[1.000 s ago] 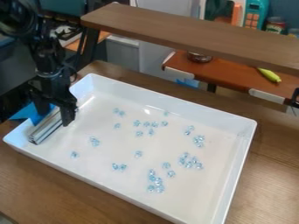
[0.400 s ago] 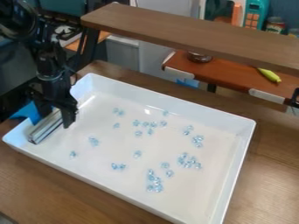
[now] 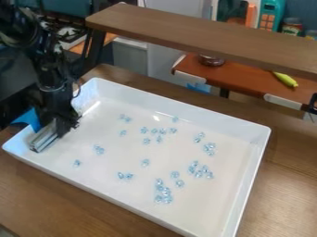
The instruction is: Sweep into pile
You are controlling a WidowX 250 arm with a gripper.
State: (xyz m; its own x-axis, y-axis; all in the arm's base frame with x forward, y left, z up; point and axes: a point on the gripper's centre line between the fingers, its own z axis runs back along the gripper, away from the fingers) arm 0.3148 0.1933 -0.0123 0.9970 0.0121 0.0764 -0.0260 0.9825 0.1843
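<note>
The black gripper [image 3: 60, 125] hangs at the left corner of the tray, its tip low by the silver bar [image 3: 43, 140]; how wide or narrow it stands, one cannot tell. It seems to touch the bar's upper end, though the dark parts run together there. The bar lies slantwise inside the tray's left end, and a blue piece [image 3: 26, 118] shows just behind it.

The clear, bluish pieces [image 3: 99, 149] lie scattered to the right of the gripper, apart from it. A few lie singly or in twos on the nearer side; the rest spread over the middle, with tighter clusters toward the right and lower right.

They all rest on the floor of the white tray [image 3: 186, 113], which stands on a brown wooden table [image 3: 62, 203]. Beyond it a wooden shelf [image 3: 198, 37] runs across the view. Behind and below that is a reddish-brown counter [image 3: 248, 81] bearing a dark round dish [image 3: 211, 60] and a yellow-green, elongated thing [image 3: 285, 79]. At the top right are a teal object [image 3: 270, 16] and jars [image 3: 292, 27].
</note>
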